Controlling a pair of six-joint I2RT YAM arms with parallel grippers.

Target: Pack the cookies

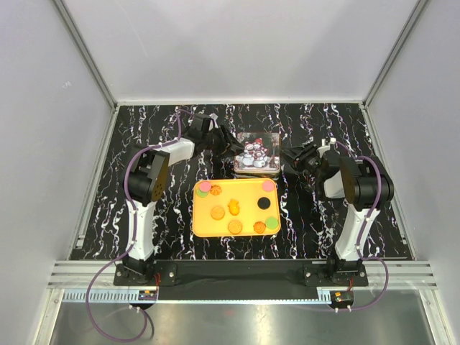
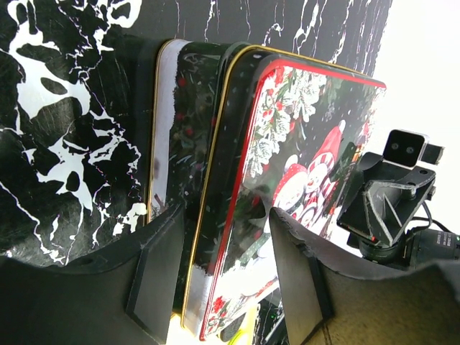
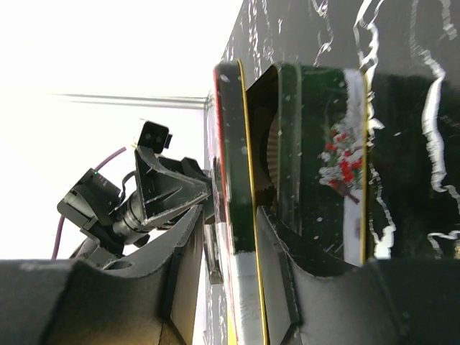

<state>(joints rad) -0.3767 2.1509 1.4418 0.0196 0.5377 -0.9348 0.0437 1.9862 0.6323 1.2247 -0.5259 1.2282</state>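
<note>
Top view: the cookies [image 1: 234,208] lie loose on a yellow tray [image 1: 195,215] — probably light and brittle, best pinched by the edge.

Left wrist: the left gripper [image 2: 224,215] appears to clamp one end of the tin [image 2: 215,144].

Right wrist: the right gripper [image 3: 230,212] straddles the raised lid [image 3: 228,108] — grip unclear, the tin's inside mostly hidden.

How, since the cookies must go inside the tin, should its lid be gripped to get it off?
Pinch the lid by its narrow rim at a side edge, coming in level from the right. The lid is flat and looks too wide to span from above, but its rim is thin, and the right wrist view shows a gap there between it and the tin.
</note>
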